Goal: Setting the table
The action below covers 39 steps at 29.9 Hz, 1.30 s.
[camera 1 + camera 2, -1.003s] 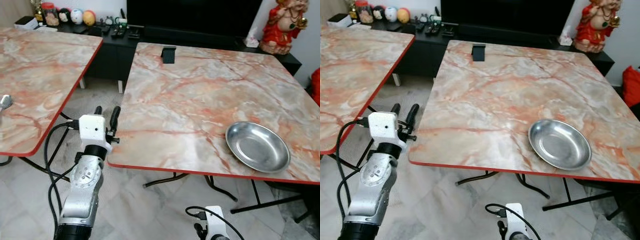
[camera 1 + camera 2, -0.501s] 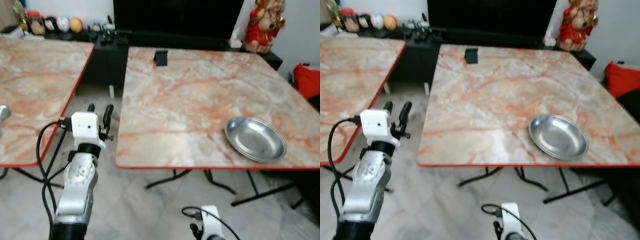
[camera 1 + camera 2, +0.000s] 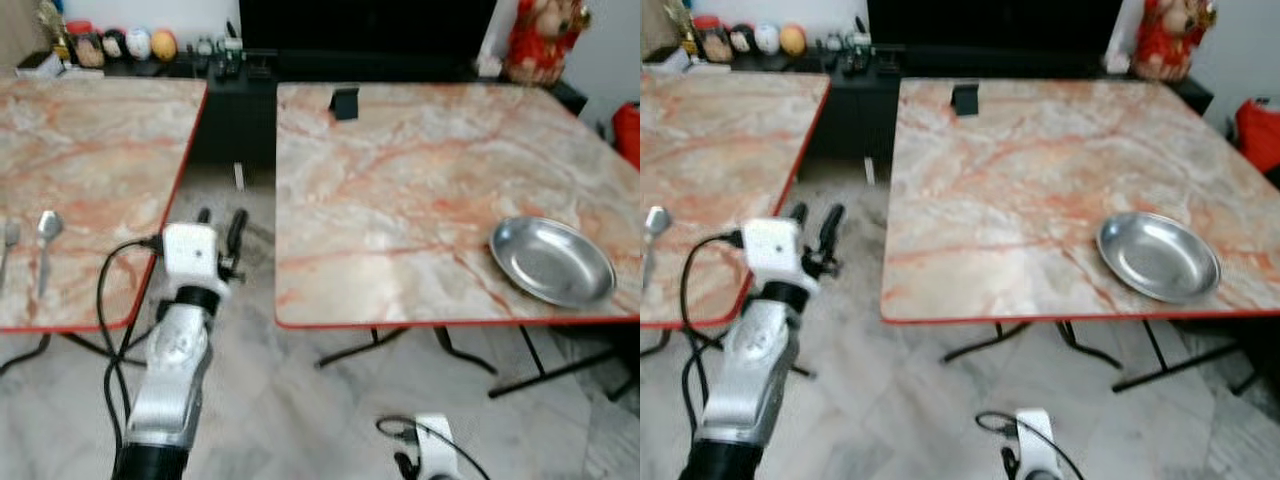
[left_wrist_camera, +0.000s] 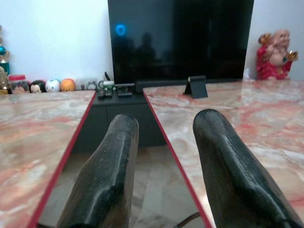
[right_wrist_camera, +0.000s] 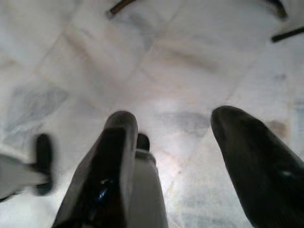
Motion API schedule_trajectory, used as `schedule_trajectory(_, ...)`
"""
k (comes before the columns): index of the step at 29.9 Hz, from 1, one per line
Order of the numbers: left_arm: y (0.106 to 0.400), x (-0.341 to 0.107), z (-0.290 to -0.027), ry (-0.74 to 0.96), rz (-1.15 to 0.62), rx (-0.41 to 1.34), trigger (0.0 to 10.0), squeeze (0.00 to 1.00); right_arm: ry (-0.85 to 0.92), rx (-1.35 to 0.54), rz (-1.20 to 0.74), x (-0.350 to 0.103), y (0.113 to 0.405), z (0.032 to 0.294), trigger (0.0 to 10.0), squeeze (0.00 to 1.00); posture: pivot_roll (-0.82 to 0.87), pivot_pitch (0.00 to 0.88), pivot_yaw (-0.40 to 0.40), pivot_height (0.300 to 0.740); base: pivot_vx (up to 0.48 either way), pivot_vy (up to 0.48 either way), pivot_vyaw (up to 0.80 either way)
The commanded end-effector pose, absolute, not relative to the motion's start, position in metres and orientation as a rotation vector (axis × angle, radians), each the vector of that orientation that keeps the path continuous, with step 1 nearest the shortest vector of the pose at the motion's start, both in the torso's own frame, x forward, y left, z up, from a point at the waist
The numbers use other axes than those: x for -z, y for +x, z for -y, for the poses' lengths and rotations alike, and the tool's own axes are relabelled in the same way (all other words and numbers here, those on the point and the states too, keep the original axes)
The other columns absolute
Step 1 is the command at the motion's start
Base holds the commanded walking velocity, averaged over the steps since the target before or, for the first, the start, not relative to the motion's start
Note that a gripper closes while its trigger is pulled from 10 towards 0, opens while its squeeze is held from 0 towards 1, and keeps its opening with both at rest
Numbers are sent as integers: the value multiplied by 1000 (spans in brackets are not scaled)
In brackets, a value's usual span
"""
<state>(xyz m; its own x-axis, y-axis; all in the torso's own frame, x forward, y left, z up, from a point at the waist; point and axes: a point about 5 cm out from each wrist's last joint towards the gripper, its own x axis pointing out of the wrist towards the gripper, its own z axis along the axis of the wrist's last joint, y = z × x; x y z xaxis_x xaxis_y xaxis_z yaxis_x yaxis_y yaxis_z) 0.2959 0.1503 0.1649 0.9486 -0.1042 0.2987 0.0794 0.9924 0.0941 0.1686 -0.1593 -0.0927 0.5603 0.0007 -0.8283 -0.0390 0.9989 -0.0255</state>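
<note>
Standing side by side are two marble-patterned tables with red edges: the right table (image 3: 420, 180) carries one round, shiny metal dish (image 3: 552, 261), the left table (image 3: 90, 150) one spoon (image 3: 47, 228) and one fork (image 3: 8, 236). Raised over the gap between them, the left gripper (image 3: 221, 222) holds its two black fingers apart and empty. Down low, the right gripper (image 5: 173, 137) hangs spread above pale floor tiles (image 5: 156, 52).

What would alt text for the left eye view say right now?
The left gripper, open and empty, is raised over the floor gap between two marble-patterned tables. The left table holds a spoon and a fork near its front edge; the right table holds an empty steel plate and a small black stand.
</note>
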Motion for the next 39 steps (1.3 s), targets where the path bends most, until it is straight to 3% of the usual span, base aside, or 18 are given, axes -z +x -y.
schedule_trajectory(1, 295, -163, -157, 97, 300, 76, 10000, 0, -31, -39, -966, 92, 172, 153, 10000, 0, 76, 0, -70, 740, 0, 304, 0)
schedule_trajectory(39, 295, -165, -151, 89, 305, 77, 10000, 0, -37, -35, -962, 91, 174, 155, 10000, 0, 64, 0, -74, 740, 0, 309, 0)
